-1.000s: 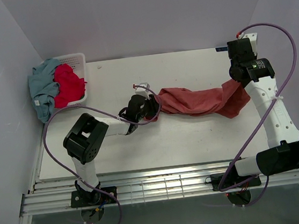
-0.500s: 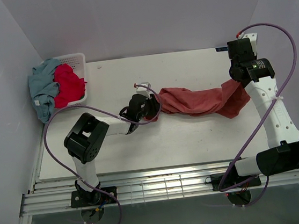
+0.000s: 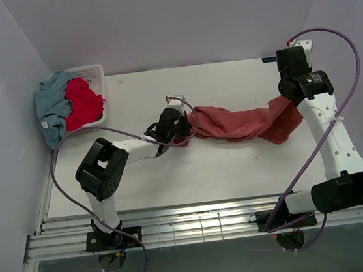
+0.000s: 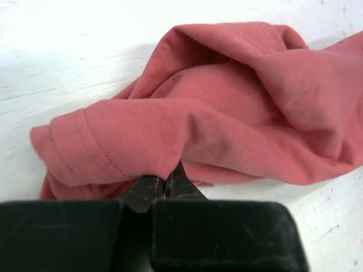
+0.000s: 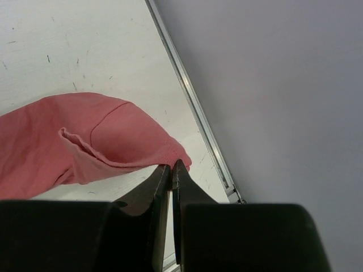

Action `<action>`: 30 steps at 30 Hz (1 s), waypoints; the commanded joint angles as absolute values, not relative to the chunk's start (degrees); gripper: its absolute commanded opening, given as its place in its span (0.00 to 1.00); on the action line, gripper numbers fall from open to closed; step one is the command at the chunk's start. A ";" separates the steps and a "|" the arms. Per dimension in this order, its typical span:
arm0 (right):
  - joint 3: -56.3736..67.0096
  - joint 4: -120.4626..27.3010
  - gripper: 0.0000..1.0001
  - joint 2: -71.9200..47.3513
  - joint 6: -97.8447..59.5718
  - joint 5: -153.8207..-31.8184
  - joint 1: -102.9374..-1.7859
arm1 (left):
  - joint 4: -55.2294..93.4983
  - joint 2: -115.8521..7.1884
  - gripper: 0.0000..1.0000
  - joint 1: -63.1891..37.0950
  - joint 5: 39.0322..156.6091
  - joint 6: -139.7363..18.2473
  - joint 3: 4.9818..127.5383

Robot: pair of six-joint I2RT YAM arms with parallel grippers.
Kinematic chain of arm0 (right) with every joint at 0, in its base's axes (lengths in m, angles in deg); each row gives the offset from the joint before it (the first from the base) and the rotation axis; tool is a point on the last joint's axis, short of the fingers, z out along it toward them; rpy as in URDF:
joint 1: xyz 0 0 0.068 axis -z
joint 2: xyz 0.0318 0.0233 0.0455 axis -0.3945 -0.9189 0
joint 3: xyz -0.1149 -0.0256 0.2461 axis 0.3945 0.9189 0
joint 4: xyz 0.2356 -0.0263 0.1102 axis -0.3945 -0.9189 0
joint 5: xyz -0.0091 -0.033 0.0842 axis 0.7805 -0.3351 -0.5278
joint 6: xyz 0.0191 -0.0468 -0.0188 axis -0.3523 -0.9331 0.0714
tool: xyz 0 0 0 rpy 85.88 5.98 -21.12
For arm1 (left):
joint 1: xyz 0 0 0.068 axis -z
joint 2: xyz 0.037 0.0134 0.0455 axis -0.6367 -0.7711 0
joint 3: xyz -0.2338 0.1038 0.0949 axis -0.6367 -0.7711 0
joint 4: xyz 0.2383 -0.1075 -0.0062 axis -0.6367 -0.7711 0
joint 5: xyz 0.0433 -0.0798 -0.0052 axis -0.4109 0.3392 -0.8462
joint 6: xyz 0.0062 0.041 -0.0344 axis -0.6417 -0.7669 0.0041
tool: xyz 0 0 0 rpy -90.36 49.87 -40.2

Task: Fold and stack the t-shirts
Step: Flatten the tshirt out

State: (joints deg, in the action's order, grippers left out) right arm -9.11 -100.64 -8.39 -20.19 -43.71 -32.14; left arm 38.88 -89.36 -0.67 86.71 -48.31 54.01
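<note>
Salmon-red t-shirt (image 3: 239,121) lies roped and twisted on the table (image 3: 225,170), strung between my two sets of fingers. My left gripper (image 4: 165,182) is pinched fully together on a fold just ahead of its tips, beside the stitched sleeve hem, and my right gripper (image 5: 171,169) is closed tight on a hem corner at its tips. The cloth reads light, limp and grippy and bunches wherever it is unsupported, so I judge the doubled hems and corners the best hold.

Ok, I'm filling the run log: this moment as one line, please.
left gripper: shut on salmon-red t-shirt | right gripper: shut on its other end | crimson t-shirt, grey-blue t-shirt: draped over white basket
</note>
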 commanded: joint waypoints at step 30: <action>-45.68 -107.42 0.08 -3.89 -22.17 -54.93 -32.02 | -33.33 -27.54 0.00 -0.44 81.38 -44.47 95.60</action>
